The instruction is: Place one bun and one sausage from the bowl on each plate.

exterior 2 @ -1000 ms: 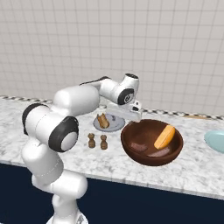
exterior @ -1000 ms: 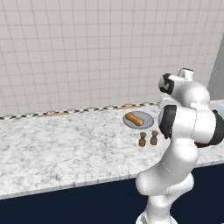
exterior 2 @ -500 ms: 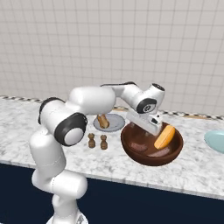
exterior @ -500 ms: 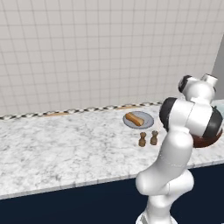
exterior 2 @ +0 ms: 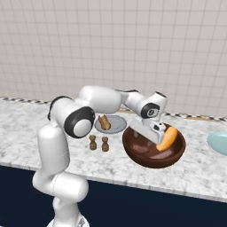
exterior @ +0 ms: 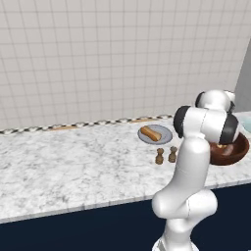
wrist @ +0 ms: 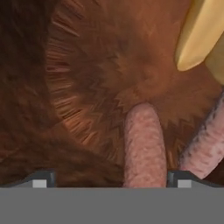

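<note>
The hand (exterior 2: pixel 156 133) hangs low inside the bowl (exterior 2: pixel 133 148), its fingers spread wide with nothing gripped between them. In the hand view a pink sausage (wrist: pixel 144 151) lies straight ahead on the wooden bottom, reaching up between the two finger tips, and a second sausage (wrist: pixel 208 144) lies slanted just beside it. Past them, a pale yellow bun (wrist: pixel 199 35) leans against the bowl's wall; in the right base view the same bun (exterior 2: pixel 166 138) stands tilted at the bowl's far right side.

The bowl sits on the marble tabletop (exterior: pixel 73 166). Beside it, toward the arm's left, stand two small brown shakers (exterior 2: pixel 99 142), close together. Behind them lies the grey plate (exterior: pixel 165 132), carrying a bun. The pale teal plate (exterior 2: pixel 219 142) lies at the right edge, apart from the bowl. A tiled wall (exterior: pixel 98 59) rises behind.
</note>
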### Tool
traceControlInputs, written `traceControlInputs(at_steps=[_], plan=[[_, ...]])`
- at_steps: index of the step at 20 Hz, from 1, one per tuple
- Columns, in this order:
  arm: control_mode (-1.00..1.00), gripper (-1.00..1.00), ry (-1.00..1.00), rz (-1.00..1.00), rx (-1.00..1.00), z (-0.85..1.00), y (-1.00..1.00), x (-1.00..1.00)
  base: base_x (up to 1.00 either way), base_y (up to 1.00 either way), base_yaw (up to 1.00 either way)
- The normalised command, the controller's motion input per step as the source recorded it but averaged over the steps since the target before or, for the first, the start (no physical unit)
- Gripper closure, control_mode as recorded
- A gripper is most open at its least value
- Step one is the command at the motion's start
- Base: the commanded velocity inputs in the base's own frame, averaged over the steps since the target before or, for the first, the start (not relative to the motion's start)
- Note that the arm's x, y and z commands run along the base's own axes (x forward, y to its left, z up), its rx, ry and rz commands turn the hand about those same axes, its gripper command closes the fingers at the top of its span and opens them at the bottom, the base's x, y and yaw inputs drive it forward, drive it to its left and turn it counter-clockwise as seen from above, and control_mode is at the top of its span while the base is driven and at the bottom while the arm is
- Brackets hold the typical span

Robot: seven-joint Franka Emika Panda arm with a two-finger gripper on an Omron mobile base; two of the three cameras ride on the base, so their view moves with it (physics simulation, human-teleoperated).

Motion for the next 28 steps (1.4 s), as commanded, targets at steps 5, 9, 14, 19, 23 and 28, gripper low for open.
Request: traceControlInputs(at_steps=[5, 9, 14, 19, 23, 28], plan=[[-1.0, -1.0, 0.15, -0.01, 0.0, -0.24, 0.0, -0.4, 0.0, 0.0, 0.0], [-1.0, -1.0, 0.07, 0.0, 0.0, -0.12, 0.0, -0.41, 0.0, 0.0, 0.0], [-1.0, -1.0, 0.01, 0.0, 0.0, -0.01, 0.13, -0.32, 0.0, 0.0, 0.0], [-1.0, -1.0, 0.0, 0.01, -0.05, 0.0, 0.27, 0.0, 0.0, 0.0, 0.0], [-1.0, -1.0, 0.0, 0.02, -0.03, 0.0, 0.17, 0.0, 0.0, 0.0, 0.0], [-1.0, 1.0, 0.0, 0.0, 0.0, 0.0, 0.0, -0.12, 0.0, 0.0, 0.0]])
